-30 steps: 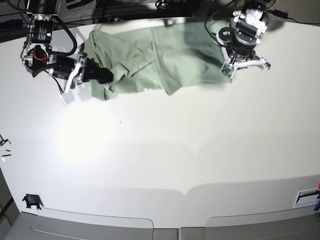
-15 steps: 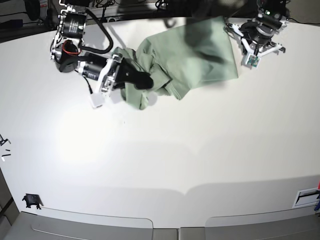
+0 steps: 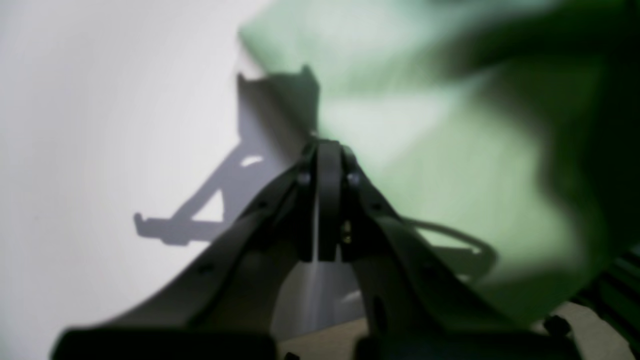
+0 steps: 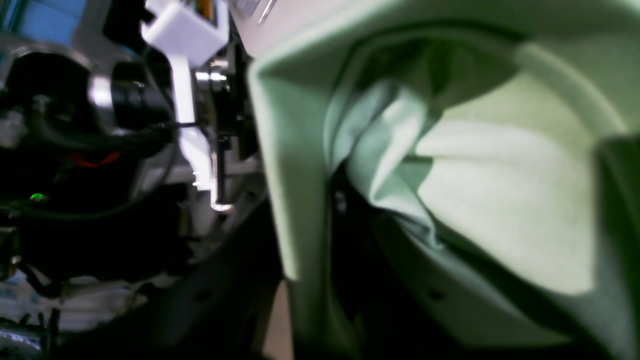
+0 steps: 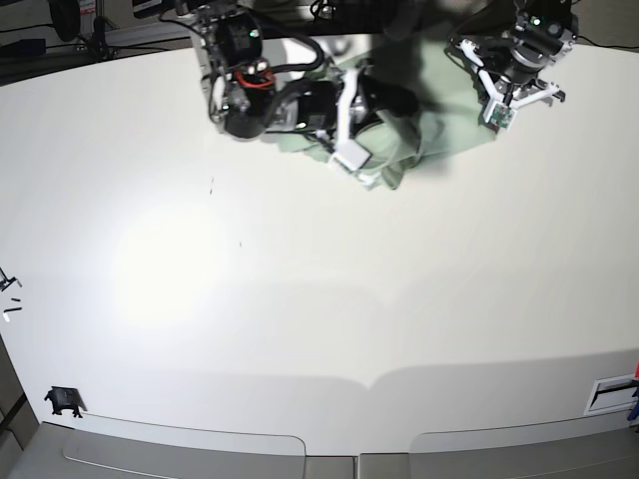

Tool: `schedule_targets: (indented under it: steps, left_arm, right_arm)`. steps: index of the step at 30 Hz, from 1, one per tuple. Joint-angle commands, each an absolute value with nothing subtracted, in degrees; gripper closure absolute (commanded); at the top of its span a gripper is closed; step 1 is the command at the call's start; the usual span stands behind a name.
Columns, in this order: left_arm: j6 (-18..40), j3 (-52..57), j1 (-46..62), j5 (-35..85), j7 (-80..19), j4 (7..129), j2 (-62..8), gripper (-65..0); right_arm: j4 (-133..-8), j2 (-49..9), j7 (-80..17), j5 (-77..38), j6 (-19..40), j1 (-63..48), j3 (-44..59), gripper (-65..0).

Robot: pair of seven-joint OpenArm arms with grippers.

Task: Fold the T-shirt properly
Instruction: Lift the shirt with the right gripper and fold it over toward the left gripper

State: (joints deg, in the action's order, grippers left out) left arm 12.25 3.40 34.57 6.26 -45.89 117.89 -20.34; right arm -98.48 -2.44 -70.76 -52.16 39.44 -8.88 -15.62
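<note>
The T-shirt (image 5: 399,140) sits bunched at the top centre of the base view on the white worktop (image 5: 319,299), largely covered by the right arm. The right gripper (image 5: 384,100) lies over the heap; in the right wrist view the mint fabric (image 4: 450,200) drapes between its fingers, which appear closed on it. The left gripper (image 3: 320,145), at the upper right of the base view beside the cloth, has its fingers pressed together at the shirt's blurred edge; whether they pinch fabric I cannot tell.

Big white table (image 5: 329,299) with a bright glare patch, dark cables (image 5: 30,45) along the far edge, grey trays (image 5: 185,454) up front.
</note>
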Motion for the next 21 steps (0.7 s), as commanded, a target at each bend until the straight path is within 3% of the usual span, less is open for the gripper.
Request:
schedule_targets:
  steps: [1,9,16,21]
  left_arm:
    - [12.32,3.66,34.61,6.79,-44.75,118.96,-20.64,0.0]
    - [12.36,3.66,34.61,7.20,-44.49,118.96,-20.64,0.0]
    - [12.43,3.73,34.33,4.12,-43.70,119.04,-20.64,0.0]
    - [6.39,6.63,34.33,-2.92,-45.93,122.89,-20.69,0.0]
  right_arm:
    - [-99.55,-0.82,-68.82,-52.31,40.00,-8.38,-17.10,0.0]
    - [-99.55,5.98,-61.67,-36.60,40.00,-8.38,-26.20,0.0]
    - [-99.53,6.98,-58.89,-25.61,35.99,-7.64,-27.77,0.0]
    - [-99.53,6.98,-58.43,-23.24,34.44,-7.44,-27.73,0.0]
